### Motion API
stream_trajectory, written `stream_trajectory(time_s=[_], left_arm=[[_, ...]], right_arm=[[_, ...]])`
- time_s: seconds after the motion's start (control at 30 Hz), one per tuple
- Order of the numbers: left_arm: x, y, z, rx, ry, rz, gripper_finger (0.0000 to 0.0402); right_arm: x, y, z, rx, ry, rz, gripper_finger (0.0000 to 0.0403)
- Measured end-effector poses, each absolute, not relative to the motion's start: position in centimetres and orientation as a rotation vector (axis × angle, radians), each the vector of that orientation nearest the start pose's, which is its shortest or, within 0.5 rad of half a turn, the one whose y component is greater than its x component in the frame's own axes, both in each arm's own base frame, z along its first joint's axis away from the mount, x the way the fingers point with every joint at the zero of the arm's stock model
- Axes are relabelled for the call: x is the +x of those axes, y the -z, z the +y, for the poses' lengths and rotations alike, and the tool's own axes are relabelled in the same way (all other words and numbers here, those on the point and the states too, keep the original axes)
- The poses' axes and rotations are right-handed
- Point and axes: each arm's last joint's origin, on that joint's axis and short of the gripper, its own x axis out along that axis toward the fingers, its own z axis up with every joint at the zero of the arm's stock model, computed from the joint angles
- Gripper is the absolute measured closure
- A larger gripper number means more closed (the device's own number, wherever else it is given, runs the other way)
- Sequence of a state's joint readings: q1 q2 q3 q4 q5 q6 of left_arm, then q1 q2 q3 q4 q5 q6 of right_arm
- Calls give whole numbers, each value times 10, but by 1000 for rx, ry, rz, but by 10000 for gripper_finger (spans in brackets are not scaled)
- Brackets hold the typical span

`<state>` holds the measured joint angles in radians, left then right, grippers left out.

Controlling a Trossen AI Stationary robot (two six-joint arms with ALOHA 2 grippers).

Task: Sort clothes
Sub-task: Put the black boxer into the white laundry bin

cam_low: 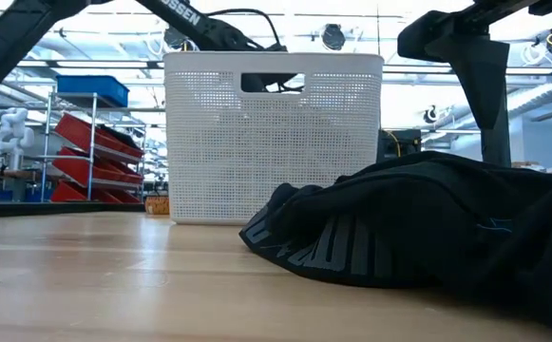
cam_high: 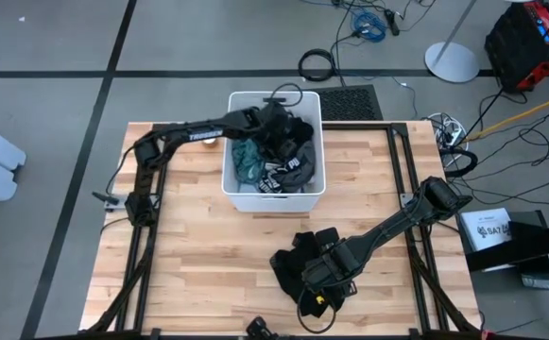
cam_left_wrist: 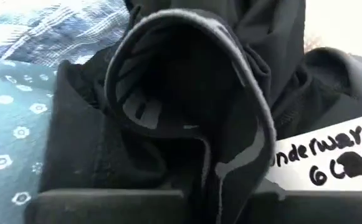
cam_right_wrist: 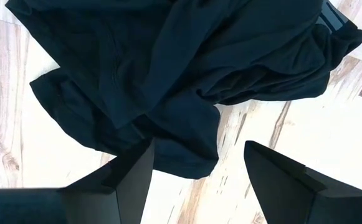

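Note:
The white bin [cam_high: 241, 102] stands at the table's far middle and holds clothes: a teal piece [cam_high: 248, 161], a black piece with white lettering [cam_high: 288, 175] and more black cloth. My left gripper [cam_high: 279, 127] is down in the bin, shut on a black garment with a grey band [cam_left_wrist: 187, 93]. A light blue patterned piece [cam_left_wrist: 6, 137] and a blue-grey striped piece [cam_left_wrist: 62, 25] lie beside it. A pile of black clothes [cam_high: 307, 260] lies on the table near the front. My right gripper [cam_right_wrist: 199, 180] hangs open over the pile's edge. My left gripper comes from above into the bin and has the black garment by a raised fold [cam_left_wrist: 212, 180]. The cloth bulges up in front of the fingers and hides the place of contact. The rest of the garment lies on the other clothes in the bin.
A white label with handwriting [cam_left_wrist: 330, 155] sits inside the bin. In the low view the bin [cam_low: 276, 142] stands behind the black pile [cam_low: 428, 218]. Bare wood [cam_high: 198, 255] lies left of the pile. Cables and stands are on the floor beyond the table.

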<state>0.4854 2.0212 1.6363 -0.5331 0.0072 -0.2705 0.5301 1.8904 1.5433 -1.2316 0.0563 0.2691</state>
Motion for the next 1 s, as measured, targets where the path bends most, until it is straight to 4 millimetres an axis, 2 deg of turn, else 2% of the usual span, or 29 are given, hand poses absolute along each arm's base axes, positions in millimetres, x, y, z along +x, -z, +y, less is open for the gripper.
stream_trajectory(time_s=[0.1, 0.23, 0.33, 0.43, 0.67, 0.83, 1.0], left_arm=[[394, -228, 201, -446, -544, 850, 344], [393, -238, 199, -444, -543, 856, 274], [390, -254, 197, -447, -545, 851, 229], [386, -278, 194, -421, -531, 824, 201], [372, -344, 175, -378, -490, 678, 190], [346, -388, 158, -340, -508, 564, 190], [322, -421, 141, -317, -512, 477, 189]], right_arm=[[305, -231, 177, -248, -162, 1546, 165], [305, -231, 177, -247, -162, 1546, 165], [305, -231, 177, -247, -162, 1546, 165], [305, -231, 177, -246, -161, 1546, 165], [305, -231, 177, -244, -157, 1549, 165], [305, -231, 177, -231, -146, 1547, 165], [305, -231, 177, -218, -133, 1548, 165]])
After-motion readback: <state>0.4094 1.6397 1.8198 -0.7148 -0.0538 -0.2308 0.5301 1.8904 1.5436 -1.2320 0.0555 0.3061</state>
